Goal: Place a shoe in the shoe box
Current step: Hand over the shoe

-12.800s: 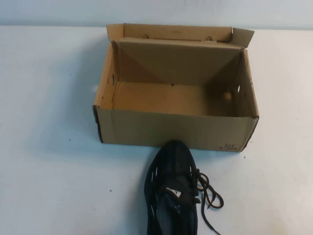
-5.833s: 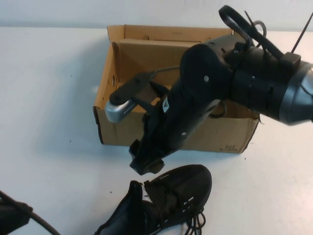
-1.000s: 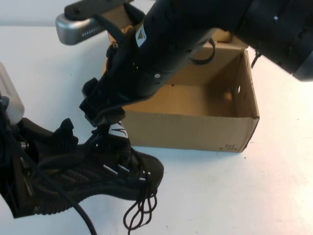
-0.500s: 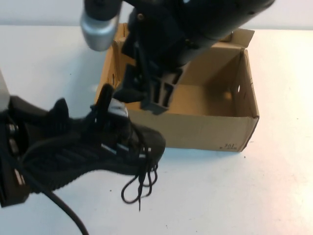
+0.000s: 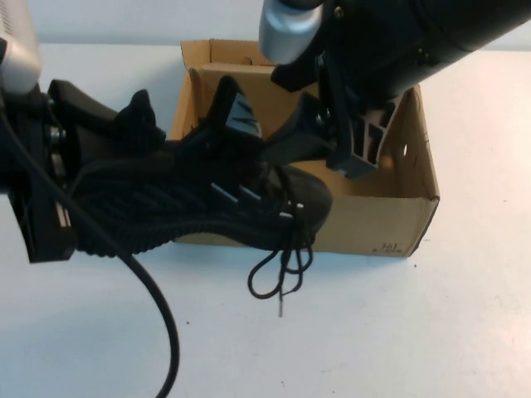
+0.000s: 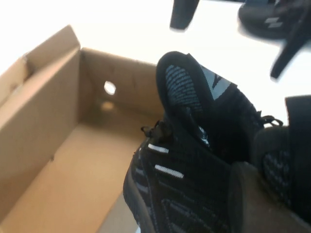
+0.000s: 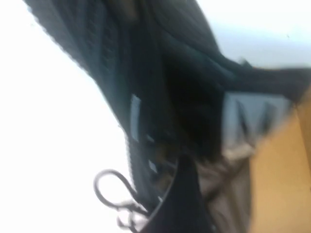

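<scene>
The black mesh shoe [image 5: 207, 207] hangs in the air, its toe over the front wall of the open brown shoe box [image 5: 390, 224], its laces [image 5: 278, 269] dangling. My left gripper [image 5: 124, 145] is shut on the shoe's heel, at the left of the box. In the left wrist view the shoe [image 6: 194, 160] fills the right part of the frame beside one finger pad [image 6: 252, 199], with the open box to its left. My right gripper [image 5: 340, 141] hovers open over the box, just above the shoe's tongue and apart from it. The right wrist view shows the blurred shoe [image 7: 146, 73] and the box wall [image 7: 282, 184].
The box's lid flap [image 5: 249, 54] stands open at the back. The left arm's black cable [image 5: 158, 315] loops down over the white table [image 5: 415, 332] in front of the box.
My left gripper has lifted the shoe up and to the right, bringing its toe over the box's front wall. My right gripper has moved right, over the box interior.
</scene>
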You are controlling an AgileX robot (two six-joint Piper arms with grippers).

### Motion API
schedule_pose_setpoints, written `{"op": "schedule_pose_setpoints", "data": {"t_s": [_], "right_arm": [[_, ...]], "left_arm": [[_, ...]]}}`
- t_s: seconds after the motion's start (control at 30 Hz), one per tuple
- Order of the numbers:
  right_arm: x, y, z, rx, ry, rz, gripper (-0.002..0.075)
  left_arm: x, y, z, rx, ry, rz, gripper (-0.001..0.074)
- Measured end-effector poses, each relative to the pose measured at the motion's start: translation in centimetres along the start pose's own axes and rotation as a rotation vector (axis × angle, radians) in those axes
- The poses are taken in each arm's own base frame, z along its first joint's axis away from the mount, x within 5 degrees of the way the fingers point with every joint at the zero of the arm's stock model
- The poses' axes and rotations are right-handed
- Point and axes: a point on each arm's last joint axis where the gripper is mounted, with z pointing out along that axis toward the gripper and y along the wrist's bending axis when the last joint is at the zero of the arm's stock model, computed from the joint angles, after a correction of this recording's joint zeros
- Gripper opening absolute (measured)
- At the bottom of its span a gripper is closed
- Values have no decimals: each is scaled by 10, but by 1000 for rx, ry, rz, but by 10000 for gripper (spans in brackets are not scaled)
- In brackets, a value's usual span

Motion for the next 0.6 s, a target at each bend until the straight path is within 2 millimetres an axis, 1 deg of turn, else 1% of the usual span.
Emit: {"op": "schedule_pose_setpoints", "data": {"t_s": [0.1, 0.27, 0.47, 0.6], "right_arm": [[2, 5, 1, -30, -9, 9, 501], [18, 13, 5, -67, 26, 12, 501], [21, 22, -9, -58, 9, 0, 501], [21, 23, -9, -67, 2, 2, 501]], "left_arm": [[-8, 1, -3, 10, -34, 28, 93], [-20, 0, -9, 17, -53, 71, 93], [-20, -7, -10, 93, -47, 86, 93], [-20, -9, -11, 120, -53, 88, 93]]}}
